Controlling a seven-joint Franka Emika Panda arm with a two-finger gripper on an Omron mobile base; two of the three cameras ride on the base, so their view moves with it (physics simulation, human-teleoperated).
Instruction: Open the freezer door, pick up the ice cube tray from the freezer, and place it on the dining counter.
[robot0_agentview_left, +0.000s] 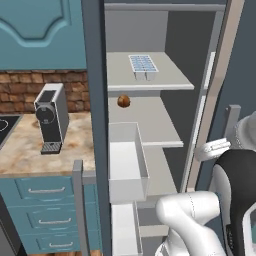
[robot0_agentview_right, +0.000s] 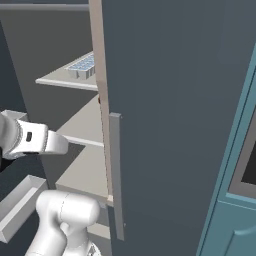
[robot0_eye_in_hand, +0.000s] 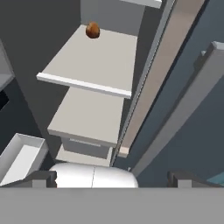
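Freezer (robot0_agentview_left: 150, 120), as I read it from my station: interior exposed, light grey shelves stacked one above another. Ice cube tray (robot0_agentview_left: 143, 65): I find it on the upper shelf (robot0_agentview_left: 165, 77), lying flat toward the front of that shelf, pale blue cells facing up; in the right base view the same tray (robot0_agentview_right: 82, 66) sits near the shelf's front lip. Small brown ball (robot0_agentview_left: 123, 101): on the next shelf down, at its back left, well apart from the tray; it also shows at the top of the hand view (robot0_eye_in_hand: 92, 30). White bin (robot0_agentview_left: 127, 162): a storage bin fixed to the inside of the open left door, below the ball's shelf. Freezer door (robot0_agentview_right: 180, 125): swung open, its edge toward me, with the vertical grey bar handle (robot0_agentview_right: 116, 175) running down its near edge. Gripper (robot0_eye_in_hand: 113, 177): I see the two dark fingertips (robot0_eye_in_hand: 41, 178) spread wide apart at the bottom of the hand view, nothing between them, pointing toward the lower shelves beside the door's edge. Counter (robot0_agentview_left: 30, 150): marbled, left of the freezer, carrying a grey coffee machine (robot0_agentview_left: 51, 117).
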